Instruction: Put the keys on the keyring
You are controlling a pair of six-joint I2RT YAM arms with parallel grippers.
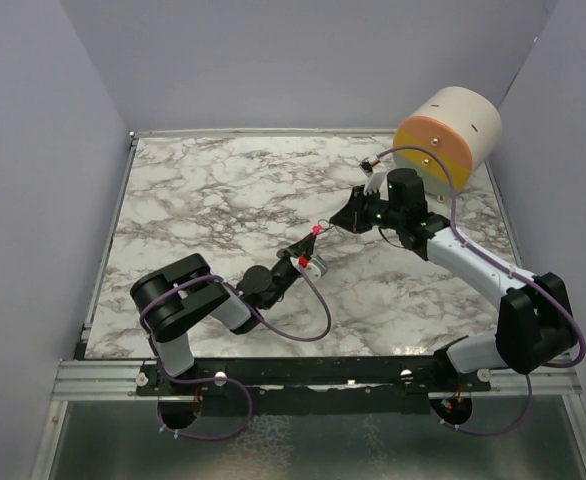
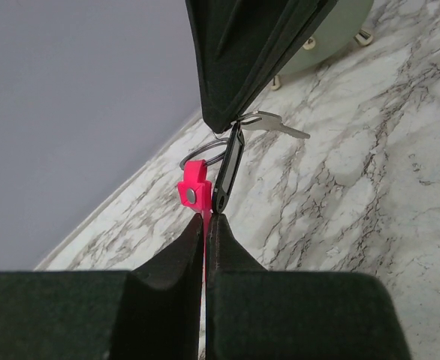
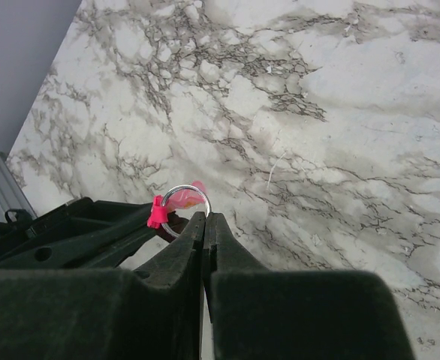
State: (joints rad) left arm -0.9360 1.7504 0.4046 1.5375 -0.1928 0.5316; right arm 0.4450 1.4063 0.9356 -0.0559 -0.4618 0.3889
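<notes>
left end effector [image 2: 205, 229]: pinched together on the keyring [image 2: 192, 187], held above the desk [image 2: 370, 225].
right end effector [image 2: 224, 120]: clamped on the key [image 2: 276, 124], just above the left end effector.
risk: the key could have twisted or slipped in that narrow grip, nudging the keyring aside instead of threading it.

We find the keyring [image 2: 192, 189] over the table's [image 1: 203, 200] middle, the left gripper [image 1: 301, 248] near-left of it, the right gripper [image 1: 337, 222] and keys [image 2: 274, 124] far-right.
</notes>
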